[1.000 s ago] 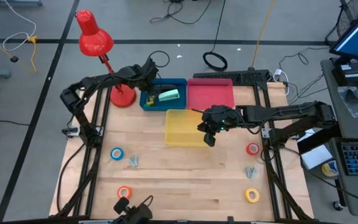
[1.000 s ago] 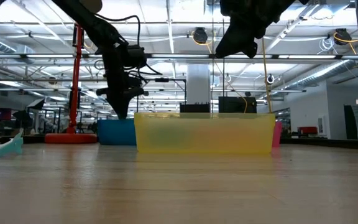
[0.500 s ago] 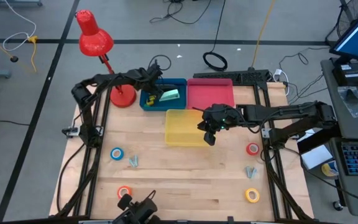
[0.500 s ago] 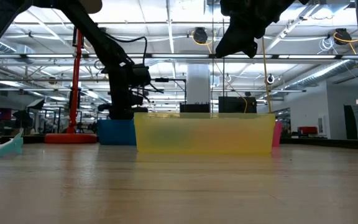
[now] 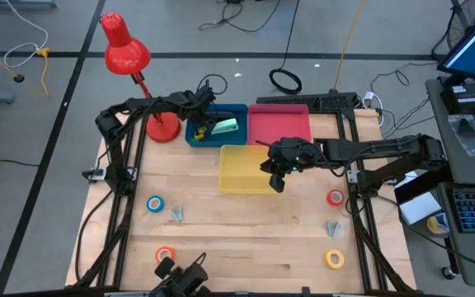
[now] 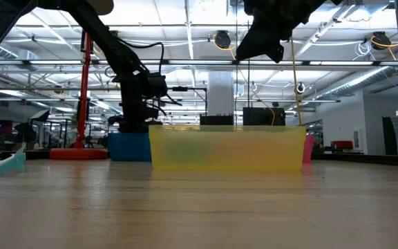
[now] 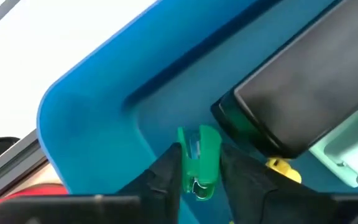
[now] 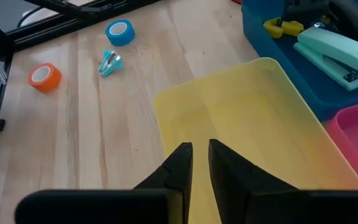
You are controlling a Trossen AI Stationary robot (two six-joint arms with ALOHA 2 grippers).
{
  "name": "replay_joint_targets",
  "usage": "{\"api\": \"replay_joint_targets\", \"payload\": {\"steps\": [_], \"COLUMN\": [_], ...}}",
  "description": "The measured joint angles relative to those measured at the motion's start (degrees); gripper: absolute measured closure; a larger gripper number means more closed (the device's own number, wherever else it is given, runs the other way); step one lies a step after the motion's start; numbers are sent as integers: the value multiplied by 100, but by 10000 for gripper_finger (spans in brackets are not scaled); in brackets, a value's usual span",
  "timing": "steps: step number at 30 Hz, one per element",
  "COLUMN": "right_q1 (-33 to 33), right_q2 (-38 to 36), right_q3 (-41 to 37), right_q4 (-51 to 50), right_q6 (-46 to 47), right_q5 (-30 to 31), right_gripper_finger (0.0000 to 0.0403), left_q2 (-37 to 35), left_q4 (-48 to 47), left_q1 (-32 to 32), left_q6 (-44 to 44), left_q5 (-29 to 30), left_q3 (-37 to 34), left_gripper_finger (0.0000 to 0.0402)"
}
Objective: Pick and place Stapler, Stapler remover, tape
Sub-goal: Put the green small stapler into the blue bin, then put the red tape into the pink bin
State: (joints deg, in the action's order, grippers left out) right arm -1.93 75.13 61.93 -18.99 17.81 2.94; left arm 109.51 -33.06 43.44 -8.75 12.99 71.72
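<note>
My left gripper (image 5: pixel 200 129) reaches down into the blue bin (image 5: pixel 239 110) and is opening around a green staple remover (image 7: pixel 199 163). Beside it in the bin lie a black stapler (image 7: pixel 303 102), a mint stapler (image 5: pixel 225 126) and a yellow staple remover (image 7: pixel 282 168). My right gripper (image 5: pixel 276 175) hovers shut and empty over the yellow bin (image 5: pixel 239 169). The blue tape (image 5: pixel 154 204), orange tape (image 5: pixel 165 255), red tape (image 5: pixel 335 198) and yellow tape (image 5: pixel 334 258) lie flat on the table. Two teal staple removers (image 5: pixel 177 214) (image 5: pixel 331 227) rest near them. My left gripper is letting go of the green staple remover (image 7: pixel 199 163) between its two fingers (image 7: pixel 166 177), one finger on each flat side. It comes from above, slanting down into the blue bin's left corner. Whether the remover's lower end touches the bin floor I cannot tell.
A pink bin (image 5: pixel 279 125) sits to the right of the blue one. A red desk lamp (image 5: pixel 130 62) stands on its base (image 5: pixel 162 128) at the table's far left corner. Bare wood lies between the bins and the tape rolls.
My left gripper has moved down into the blue bin, carrying the green staple remover; in the last half second it has kept almost still.
</note>
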Motion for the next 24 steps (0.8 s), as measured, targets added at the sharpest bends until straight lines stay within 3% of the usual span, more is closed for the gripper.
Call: {"api": "replay_joint_targets", "payload": {"steps": [10, 17, 24], "right_q1": [0, 13, 13], "right_q2": [0, 2, 2], "right_q3": [0, 0, 0], "right_q4": [5, -57, -60], "right_q6": [102, 107, 1177], "right_q5": [-2, -20, -22], "right_gripper_finger": [360, 360, 360], "left_q2": [-274, -1339, -2590], "left_q4": [-219, -504, -581], "left_q1": [-2, -167, -1103], "left_q6": [68, -45, 240], "left_q5": [-118, -99, -780], "left_q3": [-4, -4, -119], "left_gripper_finger": [189, 179, 179]}}
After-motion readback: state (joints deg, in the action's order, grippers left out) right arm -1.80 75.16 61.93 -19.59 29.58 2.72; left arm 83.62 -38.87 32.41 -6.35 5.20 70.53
